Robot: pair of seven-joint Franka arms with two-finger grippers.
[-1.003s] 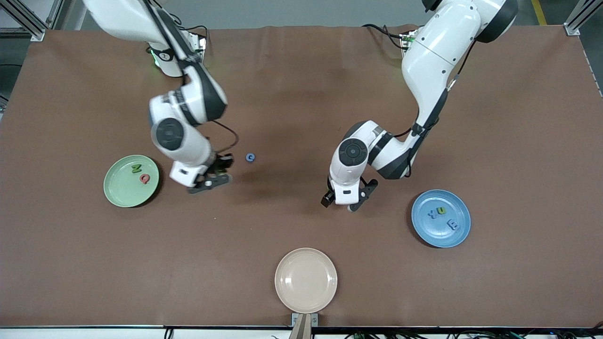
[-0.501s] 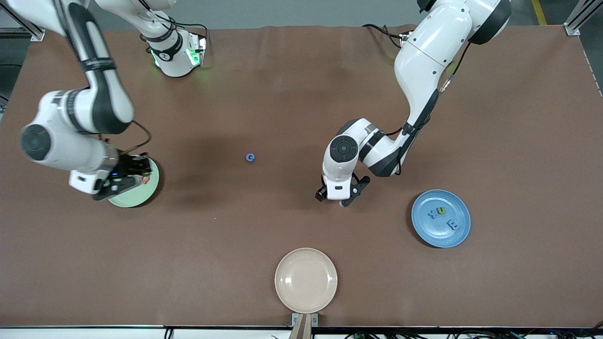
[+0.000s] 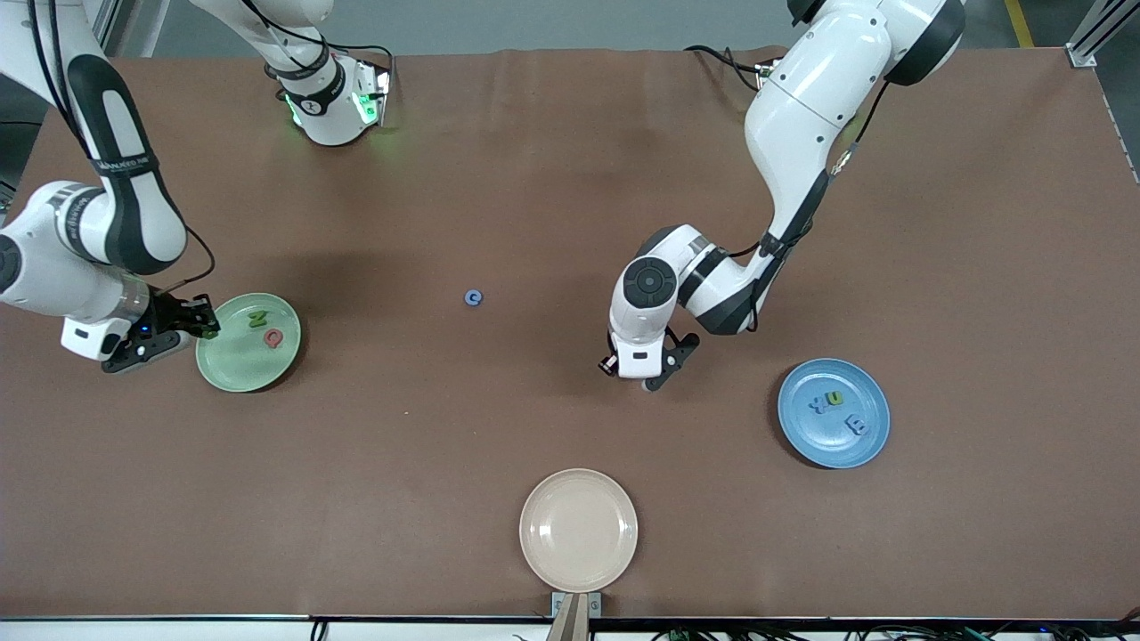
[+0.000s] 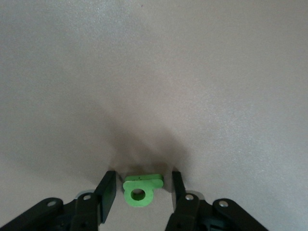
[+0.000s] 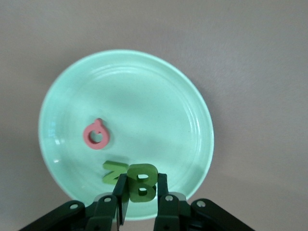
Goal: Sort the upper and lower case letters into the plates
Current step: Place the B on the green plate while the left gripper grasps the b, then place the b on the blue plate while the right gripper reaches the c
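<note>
Plates rest on the counter (image 3: 534,178): pale green plate (image 3: 232,365) at nine o'clock, carrying N (image 3: 259,318) and Q (image 3: 273,337), and blue plate (image 3: 828,441) at four o'clock. Right end effector (image 3: 207,328), clamped on green B (image 5: 142,183), hangs over the green rim. Left end effector (image 4: 143,190) stands apart around green g (image 4: 139,192), near centre.

Green B (image 5: 142,183) pinched over pale green plate (image 3: 233,374), apparently not yet released.

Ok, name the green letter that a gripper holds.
The green B, pinched in the right gripper over the pale green plate; the green N lies in that plate, the green g on the table.
</note>
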